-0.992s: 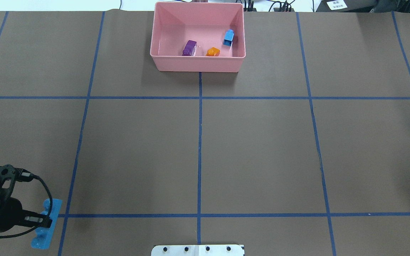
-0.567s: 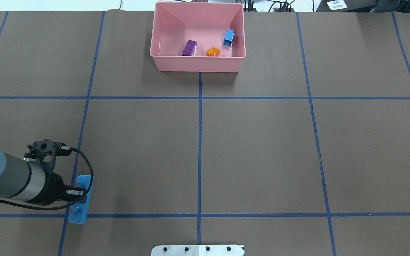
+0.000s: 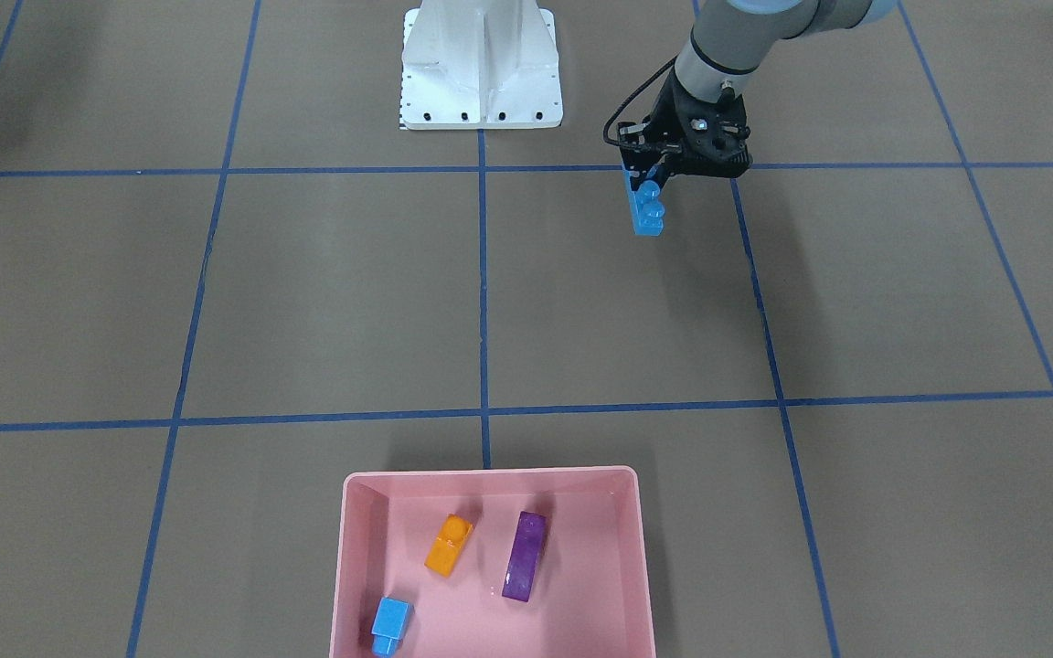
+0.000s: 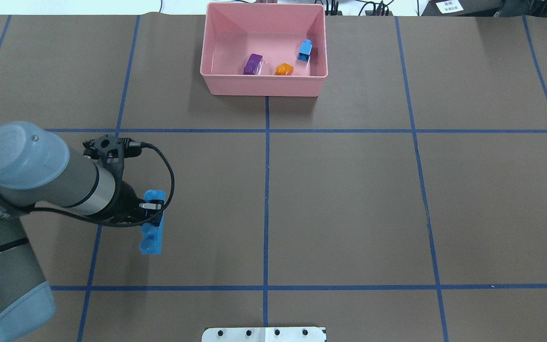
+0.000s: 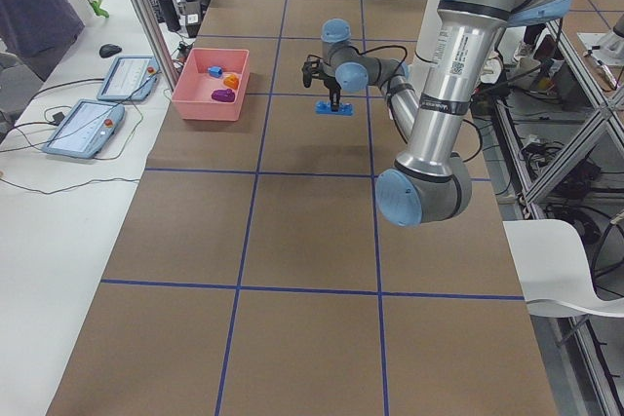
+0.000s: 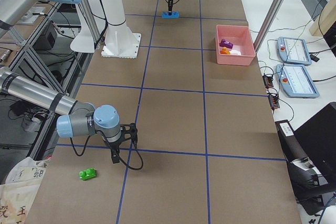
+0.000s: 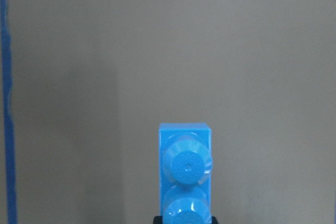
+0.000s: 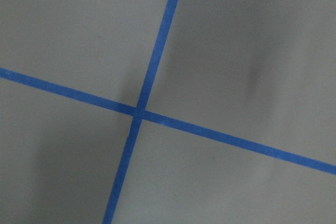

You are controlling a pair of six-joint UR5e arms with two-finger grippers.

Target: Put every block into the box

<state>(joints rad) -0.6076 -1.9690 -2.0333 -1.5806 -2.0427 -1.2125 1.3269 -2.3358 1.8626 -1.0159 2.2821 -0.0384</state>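
**Three blocks boxed, one in hand, one on the table**

Progress: I judge the task a little over half done. Three of the five blocks lie inside the box, and two are outside it.

Left gripper: the jaws are clamped across the long light blue block near its middle. The block sticks out on both sides of the fingers, studs facing up. It appears lifted clear of the table. The box stands well ahead of this gripper, away from the robot, and off to its right.

Right gripper: it hangs low over the table at the robot's far right end. Whether its jaws are apart or together cannot be told. The green block lies on the table near it, apart from the fingers.

Box contents: the purple block, the orange block and the small light blue block lie on the floor, each separate from the others. Floor space is free behind them.

Outstanding: delivery of the held block, then pick-up and delivery of the green one.
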